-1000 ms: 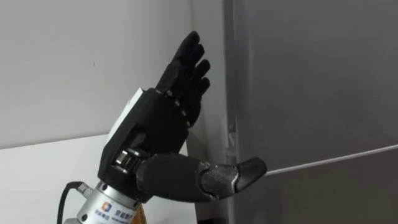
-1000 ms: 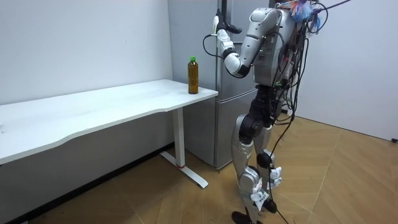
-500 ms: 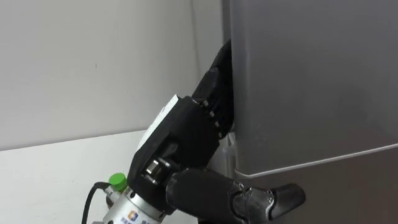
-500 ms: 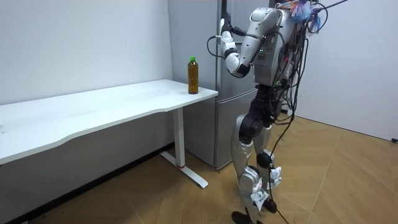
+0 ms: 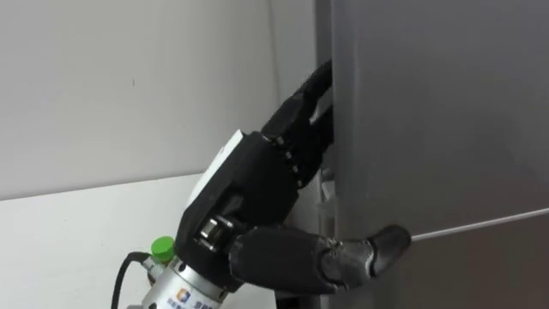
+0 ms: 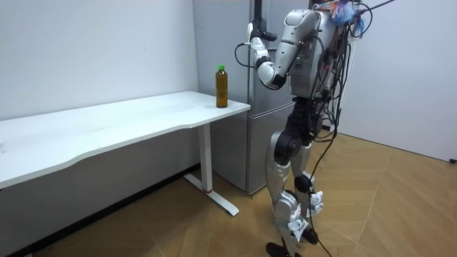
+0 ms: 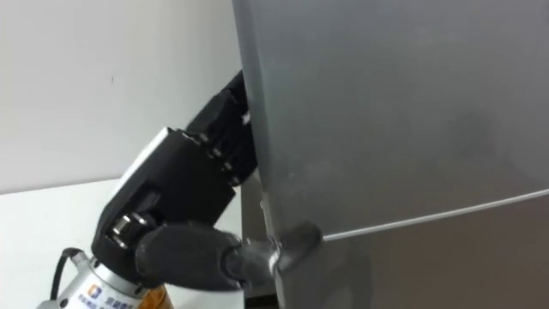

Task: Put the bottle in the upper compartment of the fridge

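Grey upper fridge door (image 5: pixel 429 112) | left hand (image 5: pixel 249 193) now tucked against its left edge, raised clear a second ago | clasp cannot be told | bottle (image 6: pixel 222 87) unmoved on table (image 6: pixel 107 125)

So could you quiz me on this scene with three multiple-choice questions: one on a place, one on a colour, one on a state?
1. The robot's left hand is at: A the fridge door's edge; B the floor; C a chair.
2. The bottle cap is: A red; B white; C green.
3. The bottle is: A lying flat; B upright on the table; C upside down.
A, the hand is raised against the grey door's edge; C, the top shows green; B, it stands on the white tabletop.
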{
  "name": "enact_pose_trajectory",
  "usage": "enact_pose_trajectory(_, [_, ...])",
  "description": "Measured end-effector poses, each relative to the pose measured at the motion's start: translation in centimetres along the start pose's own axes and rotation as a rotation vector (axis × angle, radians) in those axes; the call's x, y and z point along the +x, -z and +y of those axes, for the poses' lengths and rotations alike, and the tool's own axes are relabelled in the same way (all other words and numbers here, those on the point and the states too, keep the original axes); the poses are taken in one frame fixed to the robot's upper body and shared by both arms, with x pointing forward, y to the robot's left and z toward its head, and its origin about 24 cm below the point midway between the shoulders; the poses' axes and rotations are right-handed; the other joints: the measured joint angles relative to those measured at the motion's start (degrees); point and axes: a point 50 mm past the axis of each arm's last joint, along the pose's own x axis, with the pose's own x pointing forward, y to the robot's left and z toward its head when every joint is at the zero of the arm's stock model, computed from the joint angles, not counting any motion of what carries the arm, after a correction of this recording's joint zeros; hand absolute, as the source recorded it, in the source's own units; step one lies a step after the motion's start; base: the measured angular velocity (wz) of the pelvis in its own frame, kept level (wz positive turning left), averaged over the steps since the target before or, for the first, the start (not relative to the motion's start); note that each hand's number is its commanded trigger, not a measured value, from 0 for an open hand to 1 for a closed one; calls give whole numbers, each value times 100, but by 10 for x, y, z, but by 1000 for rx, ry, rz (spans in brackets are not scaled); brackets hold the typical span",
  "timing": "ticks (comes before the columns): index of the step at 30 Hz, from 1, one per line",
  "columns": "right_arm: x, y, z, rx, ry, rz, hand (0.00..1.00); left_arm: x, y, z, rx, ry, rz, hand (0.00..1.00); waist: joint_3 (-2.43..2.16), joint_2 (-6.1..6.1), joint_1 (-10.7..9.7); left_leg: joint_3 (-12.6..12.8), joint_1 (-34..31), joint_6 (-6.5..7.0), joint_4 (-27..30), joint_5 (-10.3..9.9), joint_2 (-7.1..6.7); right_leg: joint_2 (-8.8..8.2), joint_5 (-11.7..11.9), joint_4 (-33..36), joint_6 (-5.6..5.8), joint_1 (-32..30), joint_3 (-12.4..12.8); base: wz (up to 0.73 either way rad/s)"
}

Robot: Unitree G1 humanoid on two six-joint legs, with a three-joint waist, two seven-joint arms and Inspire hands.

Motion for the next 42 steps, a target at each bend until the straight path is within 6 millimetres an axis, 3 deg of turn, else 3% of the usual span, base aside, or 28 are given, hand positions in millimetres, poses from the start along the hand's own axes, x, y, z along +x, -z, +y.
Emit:
enact_pose_trajectory(10, [0, 0, 1, -6, -4, -6, 0, 0, -2, -3, -2, 15, -38, 100, 12, -17, -1, 22, -40, 1, 18, 0, -5, -11, 3, -1, 2, -3, 26, 4])
enact_pose_trajectory(11, [0, 0, 1, -6, -4, -6, 0, 0, -3, -4, -1, 21, -49, 98, 11, -16, 11, 36, -40, 2, 20, 0, -8, -9, 2, -5, 2, -2, 57, 0])
enact_pose_trajectory(13, [0, 0, 1, -6, -7, -7, 0, 0, -4, -5, -2, 36, -64, 84, 4, -5, 17, 78, -43, 3, 23, 1, -10, -5, 2, -5, 3, -12, 107, -3])
enact_pose_trajectory(21, [0, 0, 2, -5, -13, -12, 0, 0, -6, -13, -19, 90, -98, 82, -10, 16, 1, 178, -41, 3, 29, 1, -5, -8, 7, -6, 15, -12, 138, -2])
enact_pose_trajectory(23, [0, -1, 2, -9, -14, -12, 0, 0, -6, -15, -16, 112, -101, 68, -11, 17, 12, 182, -40, 3, 21, 1, -9, -13, 7, -6, 15, -12, 138, 0])
enact_pose_trajectory(24, [0, -1, 2, -14, -16, -14, 0, 0, -4, -18, -24, 131, -96, 53, -13, 19, 9, 185, -38, 3, 22, 1, -10, -18, 8, -5, 16, -12, 136, 0])
enact_pose_trajectory(25, [0, -1, 3, -15, -17, -15, 0, 1, -2, -22, -29, 145, -86, 49, -18, 28, -1, 192, -38, 3, 22, 1, -10, -21, 9, -4, 17, -13, 135, -3])
enact_pose_trajectory(26, [0, -1, 3, -16, -17, -15, 0, 1, -2, -23, -28, 150, -81, 15, -18, 29, -2, 199, -37, 3, 22, 1, -10, -21, 9, -3, 18, -15, 136, -5])
enact_pose_trajectory(27, [0, -1, 3, -16, -17, -16, 0, 1, -2, -22, -25, 147, -80, 0, -19, 30, -7, 214, -36, 3, 22, 1, -10, -18, 9, -1, 18, -21, 141, -6])
enact_pose_trajectory(42, [0, -2, 2, -18, -14, -23, 0, 1, -1, -23, -19, 153, -74, 0, -6, 50, -11, 291, -39, 3, 17, 1, -3, -19, 9, -4, 17, -22, 146, 0])
